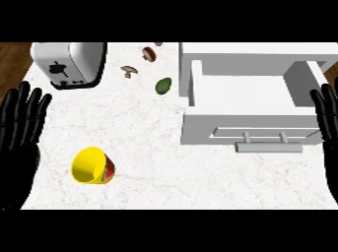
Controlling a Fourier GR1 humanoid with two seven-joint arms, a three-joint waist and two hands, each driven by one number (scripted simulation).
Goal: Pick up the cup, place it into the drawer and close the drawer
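1. While both hands are hanging at the edges, I am seeing the cup (92,166) lying on its side on the counter (171,147), its yellow mouth facing up and left, in the lower left area.
2. I am finding nothing touching the cup; it is sitting well apart from the drawer (252,106).
3. The drawer is standing pulled open at the right, its handle (267,146) facing the lower edge.
4. My left hand (15,133) is resting open at the left edge, fingers straight and pointing up.
5. My right hand (337,123) is resting open at the right edge, beside the drawer.
6. Farther back, a toaster (73,63) is standing at the upper left, with an avocado (162,85) and two mushrooms (130,71) lying between it and the drawer.
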